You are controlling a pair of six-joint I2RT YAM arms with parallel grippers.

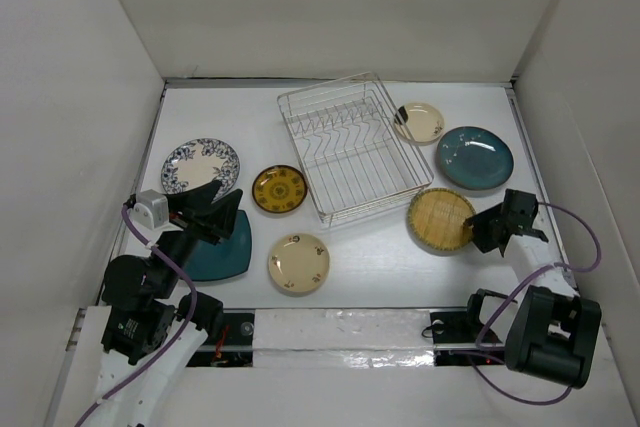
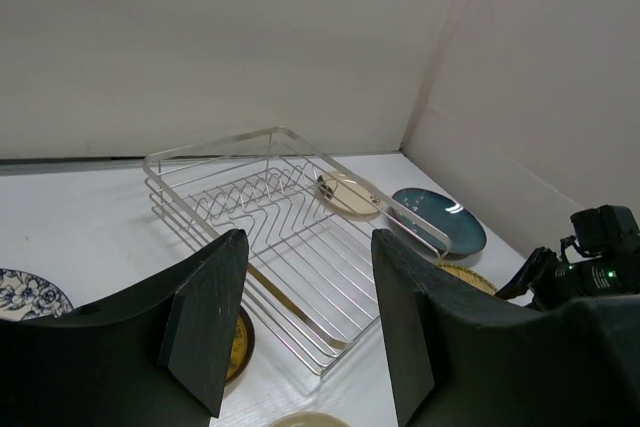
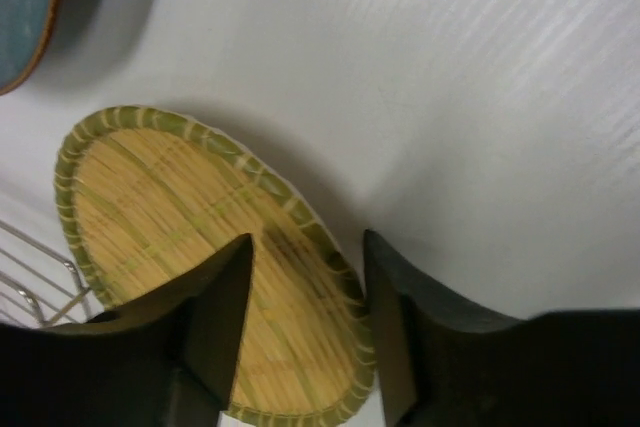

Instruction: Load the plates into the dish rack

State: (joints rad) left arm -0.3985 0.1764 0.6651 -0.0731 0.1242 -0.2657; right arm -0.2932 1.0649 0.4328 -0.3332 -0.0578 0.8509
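The silver wire dish rack [image 1: 350, 152] stands empty mid-table and also shows in the left wrist view [image 2: 262, 137]. Around it lie the floral plate [image 1: 200, 165], yellow plate [image 1: 279, 189], squarish dark teal plate [image 1: 222, 247], two cream plates [image 1: 298, 263] [image 1: 419, 122], round teal plate [image 1: 474, 157] and tan grid plate [image 1: 440, 218]. My left gripper [image 1: 228, 209] [image 2: 308, 247] is open and empty above the dark teal plate. My right gripper [image 1: 480, 227] [image 3: 307, 247] is open, straddling the tan plate's [image 3: 160, 207] near-right rim, one finger over the plate, one outside.
White walls enclose the table on the left, back and right. The round teal plate [image 3: 25, 7] lies just beyond the tan one. A corner of the rack [image 3: 40, 292] is close to the tan plate's left side.
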